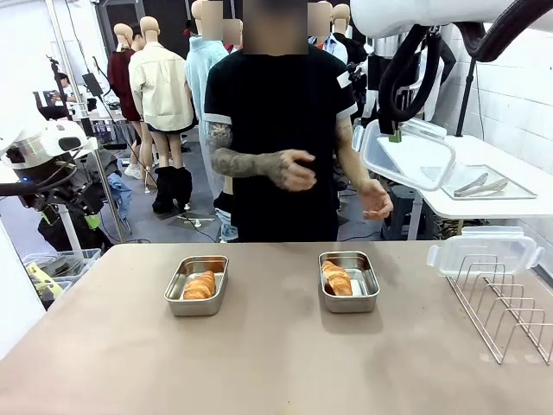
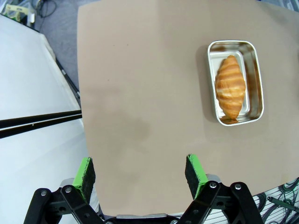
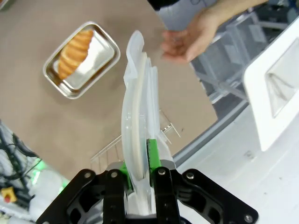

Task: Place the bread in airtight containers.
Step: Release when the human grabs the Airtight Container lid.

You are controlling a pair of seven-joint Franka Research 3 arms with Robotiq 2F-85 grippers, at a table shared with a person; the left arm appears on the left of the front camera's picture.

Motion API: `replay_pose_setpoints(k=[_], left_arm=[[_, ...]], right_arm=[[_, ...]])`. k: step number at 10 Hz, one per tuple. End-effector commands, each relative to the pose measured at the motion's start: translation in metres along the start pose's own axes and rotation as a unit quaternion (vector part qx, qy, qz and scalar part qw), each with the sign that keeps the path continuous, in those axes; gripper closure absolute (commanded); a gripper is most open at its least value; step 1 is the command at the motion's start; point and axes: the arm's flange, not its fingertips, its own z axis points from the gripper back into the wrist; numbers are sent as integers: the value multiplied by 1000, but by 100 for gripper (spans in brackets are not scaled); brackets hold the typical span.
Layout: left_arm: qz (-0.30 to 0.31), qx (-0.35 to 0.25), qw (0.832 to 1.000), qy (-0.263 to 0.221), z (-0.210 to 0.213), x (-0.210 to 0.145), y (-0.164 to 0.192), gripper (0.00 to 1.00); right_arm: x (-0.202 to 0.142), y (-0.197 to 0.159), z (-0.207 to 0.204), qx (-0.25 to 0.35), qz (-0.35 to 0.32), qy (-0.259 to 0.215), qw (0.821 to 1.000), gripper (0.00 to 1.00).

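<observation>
Clear lid (image 3: 135,93), clamped in the right gripper (image 3: 139,163), is best levelled and squared over the pan (image 3: 100,58) of bread (image 3: 74,53) before pressing; left gripper (image 2: 140,172) is spread apart, empty.

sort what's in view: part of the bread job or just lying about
Job: golden-brown croissant rolls; small rectangular steel pans; clear plastic lid in the right gripper; second clear plastic lid; silver wire rack.
Lying about: flat steel tray; metal tongs.
</observation>
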Motion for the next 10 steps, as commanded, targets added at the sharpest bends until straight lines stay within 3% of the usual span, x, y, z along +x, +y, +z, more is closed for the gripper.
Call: replay_pose_setpoints(k=[1, 10], left_arm=[[2, -1, 1000, -6, 1, 1, 2, 0], [2, -1, 1000, -6, 1, 1, 2, 0]], right_arm=[[-14, 10, 14, -9, 8, -6, 1000, 100], [-12, 10, 15, -6, 2, -3, 1000, 100]])
